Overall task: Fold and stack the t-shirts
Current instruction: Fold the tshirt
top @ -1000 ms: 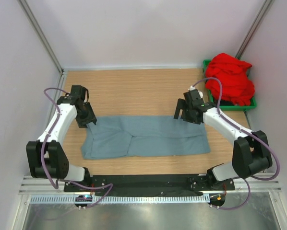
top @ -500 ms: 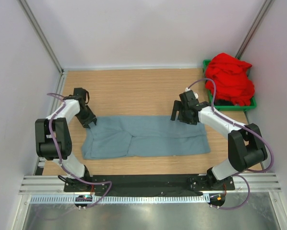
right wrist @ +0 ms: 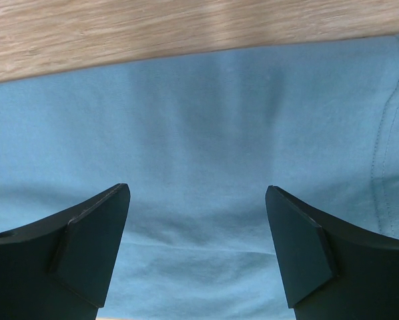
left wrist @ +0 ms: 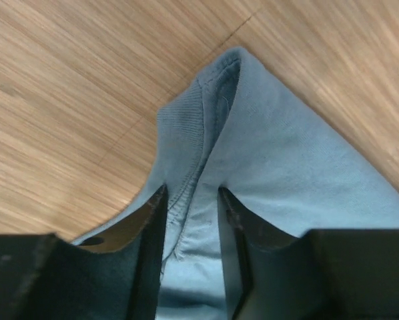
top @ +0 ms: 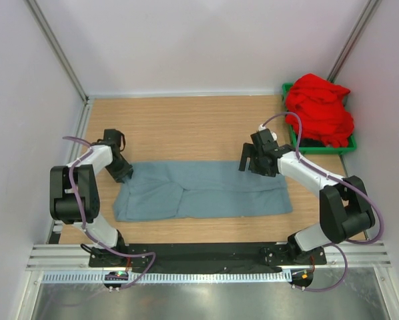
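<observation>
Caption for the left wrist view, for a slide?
Left end effector pinching a ribbed edge of the grey-blue t-shirt on the wooden table.

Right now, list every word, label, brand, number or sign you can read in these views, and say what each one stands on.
No readable text in any view.
grey-blue t-shirt: plain cloth, no print or tag lettering shows.
red t-shirt: plain, no print shows.
green bin: no marking visible.
small lit part on the front rail: too small to read.
</observation>
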You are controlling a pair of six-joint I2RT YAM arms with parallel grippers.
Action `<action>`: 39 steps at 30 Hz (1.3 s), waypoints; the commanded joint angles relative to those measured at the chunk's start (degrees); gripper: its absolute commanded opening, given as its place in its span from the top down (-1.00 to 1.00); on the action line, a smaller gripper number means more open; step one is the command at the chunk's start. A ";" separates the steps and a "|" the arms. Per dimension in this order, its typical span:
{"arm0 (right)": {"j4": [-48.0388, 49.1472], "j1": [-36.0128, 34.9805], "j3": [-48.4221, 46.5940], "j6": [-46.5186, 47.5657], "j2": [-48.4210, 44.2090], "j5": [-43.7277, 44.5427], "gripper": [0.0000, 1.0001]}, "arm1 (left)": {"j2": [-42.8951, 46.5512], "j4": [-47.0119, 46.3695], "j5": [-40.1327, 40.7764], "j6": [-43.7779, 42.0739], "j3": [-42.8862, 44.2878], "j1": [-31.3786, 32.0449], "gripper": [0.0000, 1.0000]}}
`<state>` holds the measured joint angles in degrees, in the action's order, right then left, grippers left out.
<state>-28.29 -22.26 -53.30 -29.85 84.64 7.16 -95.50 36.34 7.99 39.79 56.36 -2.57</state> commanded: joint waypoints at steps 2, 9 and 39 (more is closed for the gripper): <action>0.96 -0.15 0.65 0.93 -2.64 0.66 -0.79 | 2.25 -6.27 0.18 1.43 -1.34 -0.33 0.35; 0.87 -0.06 1.27 0.84 -2.64 0.84 -0.78 | 1.99 -5.75 0.01 0.90 1.20 -0.33 0.96; 0.70 -0.15 2.23 0.84 -2.11 1.10 -0.79 | 1.37 -3.82 1.59 1.08 1.74 1.16 0.46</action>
<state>-28.29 -22.28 -51.09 -29.65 84.23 7.33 -93.93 33.41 7.86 40.32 57.10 -1.63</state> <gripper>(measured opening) 0.892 0.267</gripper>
